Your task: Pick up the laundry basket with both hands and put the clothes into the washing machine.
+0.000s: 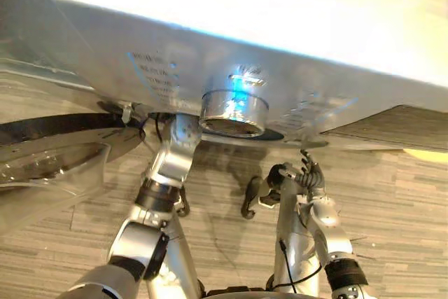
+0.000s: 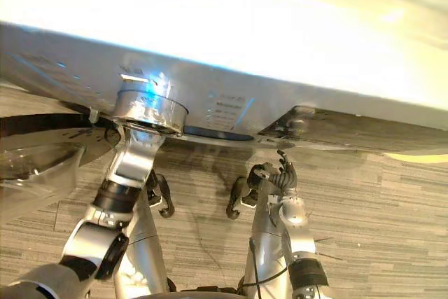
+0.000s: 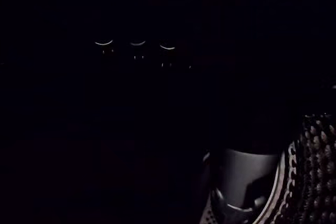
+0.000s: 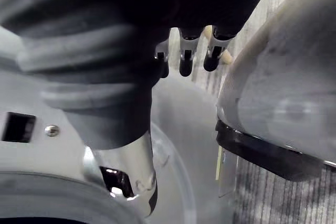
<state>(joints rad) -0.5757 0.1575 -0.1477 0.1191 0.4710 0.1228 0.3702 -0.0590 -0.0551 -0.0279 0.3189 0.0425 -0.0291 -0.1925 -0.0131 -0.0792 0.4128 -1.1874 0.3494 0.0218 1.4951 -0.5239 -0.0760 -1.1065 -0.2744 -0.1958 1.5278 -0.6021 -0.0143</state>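
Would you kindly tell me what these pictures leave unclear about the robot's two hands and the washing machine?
Left hand: head views, hidden under the washing machine panel; its wrist view is too dark.
What lies past the left hand: left wrist view, darkness hides it.
Right hand: small in head views, blurred in its wrist view; pose unclear.

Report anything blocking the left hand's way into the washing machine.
Nothing visible: the door is swung open to the robot's left, and the left hand reaches under the control panel into the dark opening.
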